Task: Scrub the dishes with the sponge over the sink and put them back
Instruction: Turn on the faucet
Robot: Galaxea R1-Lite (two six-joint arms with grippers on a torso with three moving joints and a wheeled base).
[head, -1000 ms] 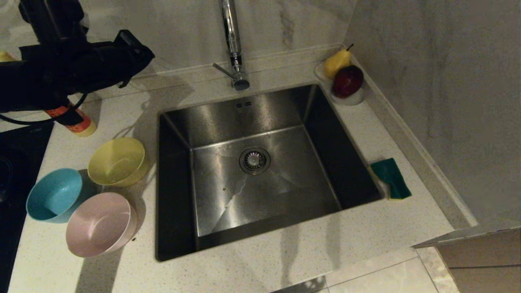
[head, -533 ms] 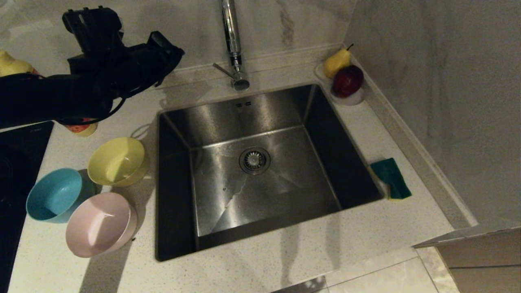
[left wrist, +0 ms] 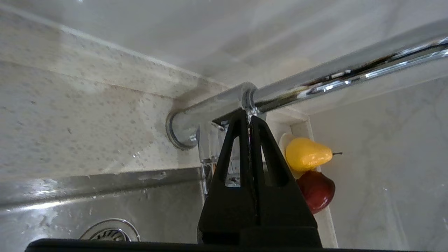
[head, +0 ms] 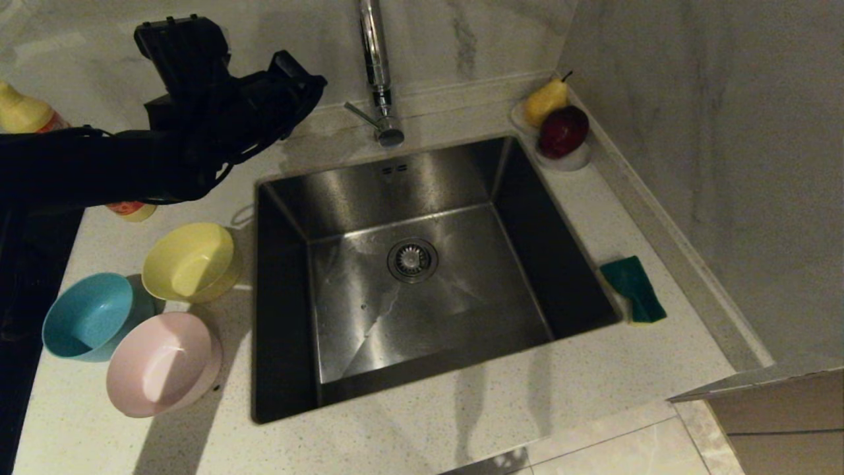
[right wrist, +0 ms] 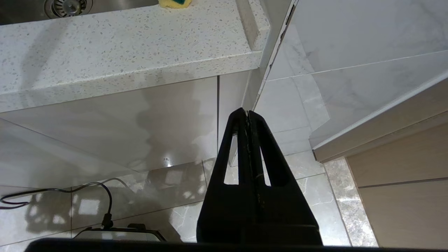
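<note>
Three bowls, the dishes, stand on the counter left of the sink [head: 461,310]: a yellow one [head: 190,260], a blue one [head: 89,324] and a pink one [head: 163,363]. The green-and-yellow sponge [head: 633,289] lies on the counter right of the sink. My left gripper [head: 311,84] hangs shut and empty above the back left counter, pointing at the chrome tap [head: 377,72]. In the left wrist view its tips [left wrist: 249,115] sit just short of the tap [left wrist: 315,87]. My right gripper [right wrist: 246,112] is shut and parked beyond the counter's front edge, out of the head view.
A pear [head: 546,100] and a red apple [head: 562,130] rest on a small dish in the back right corner. A yellow bottle [head: 23,111] stands at the back left. A black hob [head: 26,310] borders the counter's left side. A wall closes the right.
My left arm has swung right along the back of the counter, from above the bottle towards the tap. Bowls and sponge have not moved.
</note>
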